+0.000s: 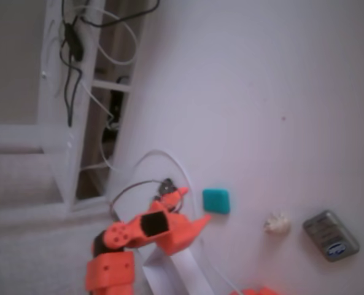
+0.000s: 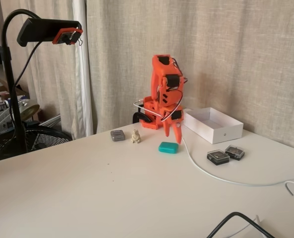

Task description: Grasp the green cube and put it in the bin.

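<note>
Arm pose: orange arm folded at its base, upper links stacked upright in a fixed view, forearm angled down so the claw [image 2: 172, 140] points at the counter [image 2: 87, 193].
Claw state: tips parted in a fixed view [image 1: 194, 206] — one finger ends above the cube's level, the other reaches toward its near edge; nothing is gripped. The claw is a little over half open.
Green cube: lies flat on the counter, just beside the claw tips in both fixed views [image 1: 216, 201] [image 2: 168, 147]; whether a tip touches it cannot be told.
Bin: white box [image 2: 212, 124] stands on the counter behind and to the right of the arm, well apart from the cube, open top — seen in both fixed views.
Grey tin: blue-labelled tin [image 1: 331, 235] [image 2: 117, 135] lies beyond a small cream figurine [image 1: 277, 224] [image 2: 135, 136], both on the far side of the cube from the arm.
Dark blocks: two dark blocks [image 2: 226, 154] sit side by side right of the cube, shown clearly in one fixed view only.
Cable: white cable [image 2: 221, 178] runs across the counter from the arm's base.
Camera stand: a black gooseneck with an orange-mounted camera [image 2: 50, 31] hangs over the counter's left edge, visible in one fixed view only.
</note>
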Motion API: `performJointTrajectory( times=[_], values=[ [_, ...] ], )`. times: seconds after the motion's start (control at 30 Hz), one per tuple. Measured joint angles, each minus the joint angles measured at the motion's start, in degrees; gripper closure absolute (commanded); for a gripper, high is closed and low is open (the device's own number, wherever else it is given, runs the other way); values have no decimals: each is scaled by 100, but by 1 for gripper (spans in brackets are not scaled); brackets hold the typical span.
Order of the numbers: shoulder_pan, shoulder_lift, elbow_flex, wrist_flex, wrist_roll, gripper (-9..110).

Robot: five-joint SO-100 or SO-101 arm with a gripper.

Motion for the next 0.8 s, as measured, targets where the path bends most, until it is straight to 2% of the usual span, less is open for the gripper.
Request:
performJointTrajectory(
  times=[0.57, 0.8],
  values=[
    [510, -510, 141, -1063, 97, 69],
    [554, -281, 369, -896, -88, 67]
  ],
)
